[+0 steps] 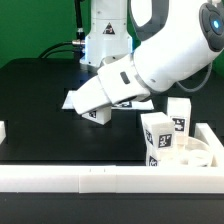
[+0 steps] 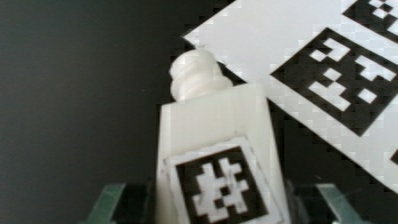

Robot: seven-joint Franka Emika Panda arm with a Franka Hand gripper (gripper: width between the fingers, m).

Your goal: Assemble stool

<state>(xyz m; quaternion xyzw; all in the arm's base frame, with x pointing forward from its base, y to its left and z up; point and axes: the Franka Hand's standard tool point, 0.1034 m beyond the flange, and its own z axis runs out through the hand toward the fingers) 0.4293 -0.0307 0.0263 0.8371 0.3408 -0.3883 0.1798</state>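
Note:
A white stool leg (image 2: 217, 130) with a square tag lies on the black table, its threaded tip pointing away from the wrist camera. My gripper (image 2: 217, 205) straddles its tagged end. The fingers (image 2: 107, 203) stand on either side and are closed on the leg, so the gripper is gripping it. In the exterior view the gripper (image 1: 97, 113) is low over the table left of centre. The round seat (image 1: 195, 158) sits at the front right with one leg (image 1: 158, 135) upright in it. Another leg (image 1: 178, 112) stands just behind.
The marker board (image 2: 329, 70) lies right beside the leg, and part of it shows under the arm (image 1: 135, 101) in the exterior view. A long white rail (image 1: 100, 178) runs along the front edge. A small white block (image 1: 3, 129) sits at the exterior view's left.

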